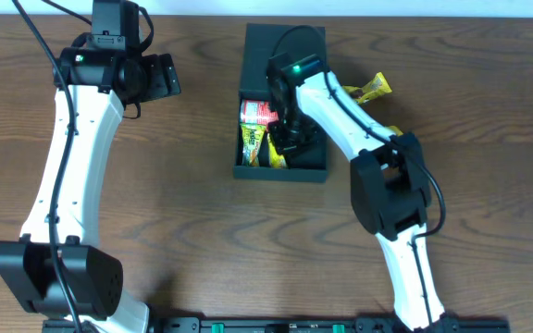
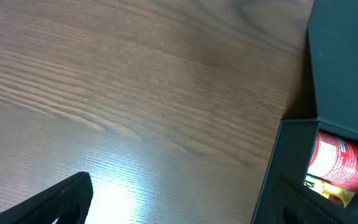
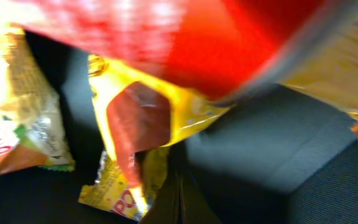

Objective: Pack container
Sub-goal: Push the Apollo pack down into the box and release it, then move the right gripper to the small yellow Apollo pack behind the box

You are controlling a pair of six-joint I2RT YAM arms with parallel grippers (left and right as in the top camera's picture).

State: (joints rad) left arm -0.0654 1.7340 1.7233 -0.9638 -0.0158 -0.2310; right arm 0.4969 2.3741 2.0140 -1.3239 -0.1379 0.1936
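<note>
Black and low inside the box, the right gripper [image 1: 285, 139] reaches down among the snack packets. Its wrist camera is filled with blurred wrappers, and its fingers are shut. Around it sits the dark teal-green container [image 1: 280, 172], near the middle of the wooden table [image 1: 202, 231], its hinged lid [image 1: 271, 51] thrown back flat on the far side. Three items show inside: a red-and-white can [image 1: 257, 113], a yellow-green packet [image 1: 251, 145] and a yellow packet [image 1: 276, 154] beside it. Two more lie outside to the right, a loose yellow packet [image 1: 374, 88] in the open and a part-hidden yellow packet [image 1: 392, 129] under the arm. The step looks like settling a packet into the box; the next move would likely call for lifting clear and reaching for the outside pair. The left gripper [image 1: 162, 76] hangs well apart to the left, and its fingers are spread open.
</note>
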